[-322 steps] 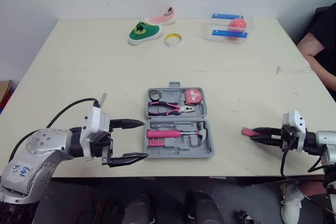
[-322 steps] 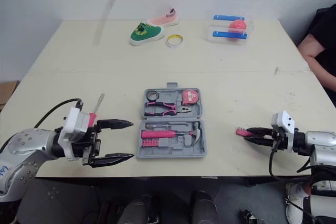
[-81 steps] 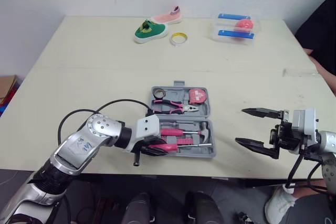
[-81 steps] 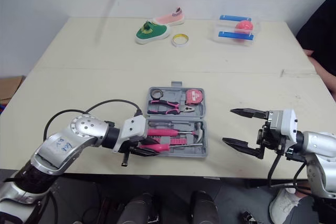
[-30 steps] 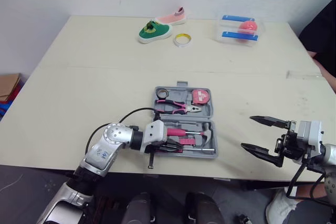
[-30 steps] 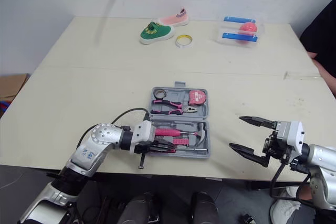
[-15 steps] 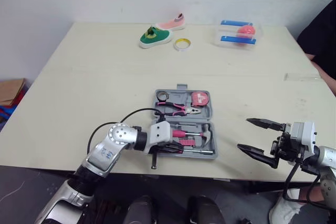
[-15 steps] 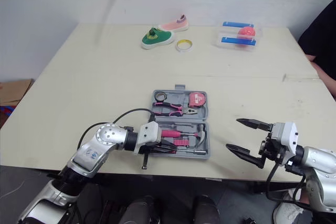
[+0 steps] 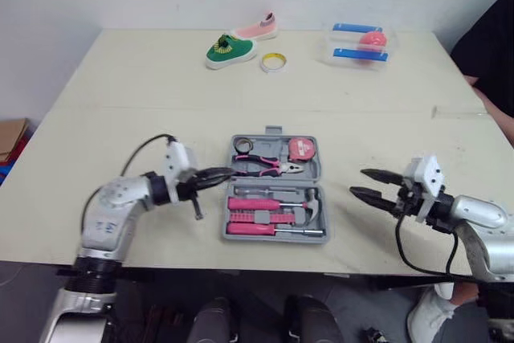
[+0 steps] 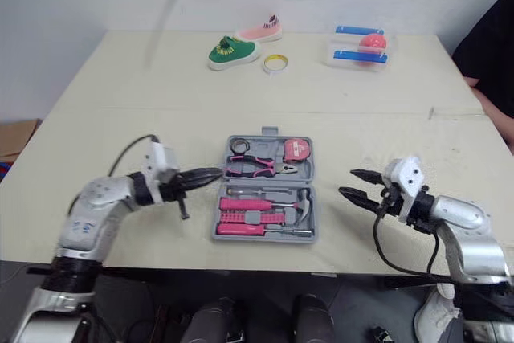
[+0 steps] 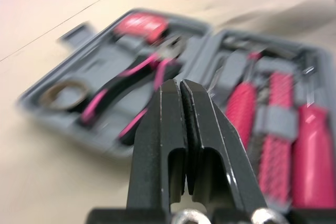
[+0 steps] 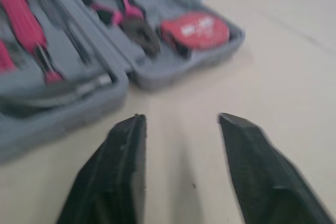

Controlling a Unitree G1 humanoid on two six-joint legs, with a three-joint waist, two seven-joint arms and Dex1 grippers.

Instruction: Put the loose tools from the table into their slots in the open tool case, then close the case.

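Observation:
The grey tool case (image 9: 316, 174) lies open near the table's front edge. Its far half holds black-and-pink pliers (image 9: 265, 166), a pink tape measure (image 9: 300, 149) and a small roll. Pink-handled screwdrivers (image 9: 253, 204) and a hammer (image 9: 309, 202) fill the near half. My left gripper (image 9: 227, 172) is shut and holds nothing, its tips just left of the pliers' handles; its wrist view shows the fingers (image 11: 168, 124) pressed together. My right gripper (image 9: 358, 182) hovers right of the case, open by a narrow gap with nothing in it (image 12: 180, 118).
A green shoe (image 9: 225, 50), a pink shoe (image 9: 261, 27) and a yellow tape roll (image 9: 271, 61) sit at the back. A clear box with blue strips and a pink ball (image 9: 360, 43) stands back right. A person (image 9: 491, 46) is at the right edge.
My left gripper has pulled out of the case's near half, up and to the left beside the far half. The right gripper's fingers have narrowed and moved a little toward the case.

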